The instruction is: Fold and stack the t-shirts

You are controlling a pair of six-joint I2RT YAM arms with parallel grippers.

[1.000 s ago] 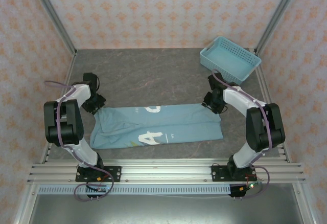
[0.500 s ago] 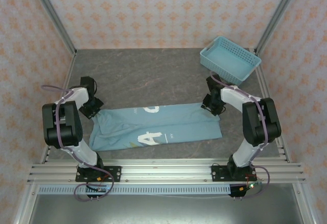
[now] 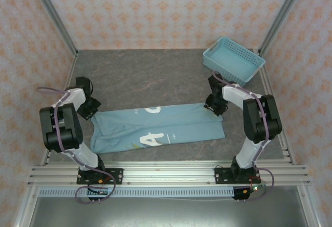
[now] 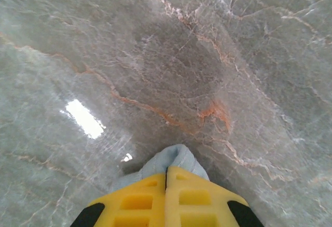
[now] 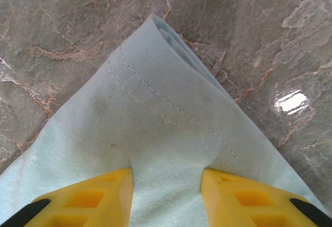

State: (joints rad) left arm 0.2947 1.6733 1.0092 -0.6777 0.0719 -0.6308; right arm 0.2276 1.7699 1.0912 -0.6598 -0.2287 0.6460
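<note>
A light blue t-shirt (image 3: 171, 128) with white letters lies folded lengthwise as a long band across the near middle of the table. My left gripper (image 3: 89, 110) is at its far left corner. In the left wrist view its yellow jaws (image 4: 167, 171) are pressed together on a small bunch of the blue cloth (image 4: 175, 157). My right gripper (image 3: 213, 107) is at the far right corner. There the yellow fingers (image 5: 166, 178) stand apart on either side of the hemmed corner (image 5: 155, 97), which lies flat on the table between them.
A light blue plastic lattice basket (image 3: 233, 58) stands at the back right of the grey marbled table (image 3: 145, 76). Metal frame posts run along both sides, and an aluminium rail crosses the near edge.
My left gripper has closed on the shirt's left corner and drawn a little to the left. The right gripper has shifted slightly at the right corner.
</note>
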